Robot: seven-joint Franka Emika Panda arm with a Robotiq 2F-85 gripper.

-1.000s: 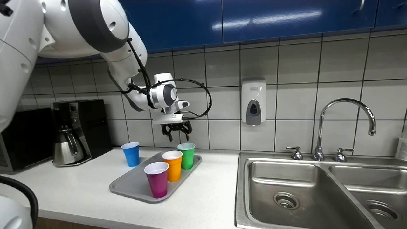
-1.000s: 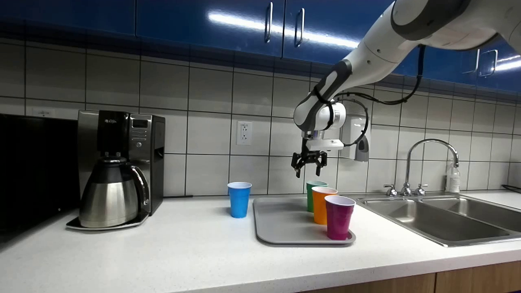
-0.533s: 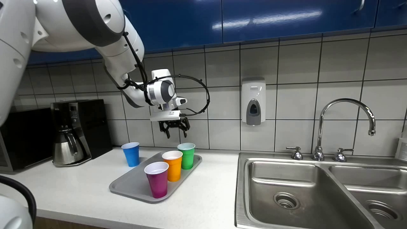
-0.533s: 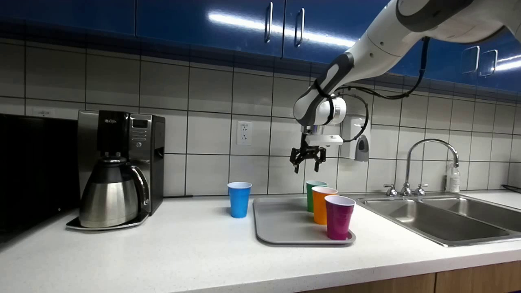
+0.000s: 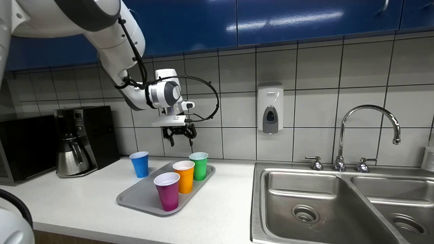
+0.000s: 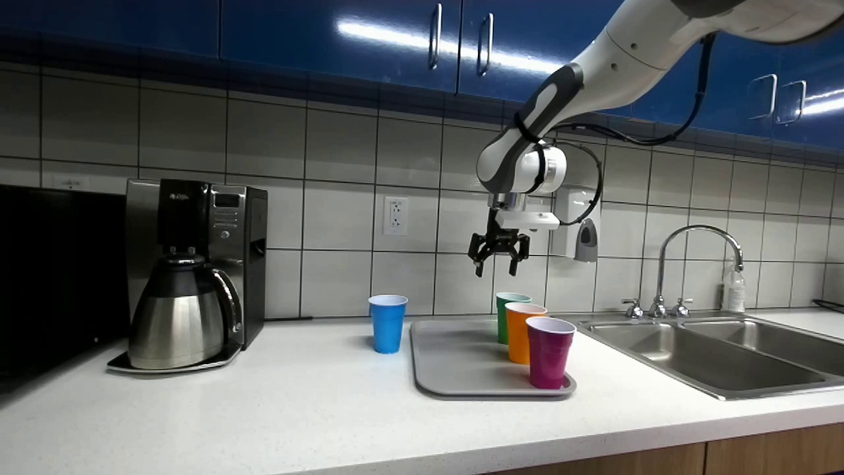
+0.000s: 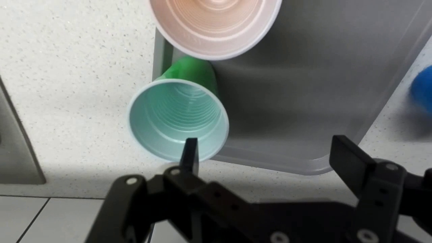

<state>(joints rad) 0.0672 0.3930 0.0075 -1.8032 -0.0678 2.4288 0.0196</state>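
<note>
We've gripper [image 6: 496,270] above gray tray [image 6: 455,359], jaws apart | on tray: green cup [image 5: 200,168], orange cup [image 5: 185,178], magenta cup [image 5: 168,194] | beside: blue cup [image 5: 140,165]

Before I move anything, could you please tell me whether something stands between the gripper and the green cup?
Nothing visible does: the open gripper hangs higher than the green cup; the orange cup beside that one is not in between.

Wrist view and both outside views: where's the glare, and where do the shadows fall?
In the wrist view, soft shadow darkens the gray tray beside the green plastic cup, and another shadow lies by the blue plastic cup, cut off at the right edge; in both exterior views, bright white glare streaks the glossy blue wall cabinets.
</note>
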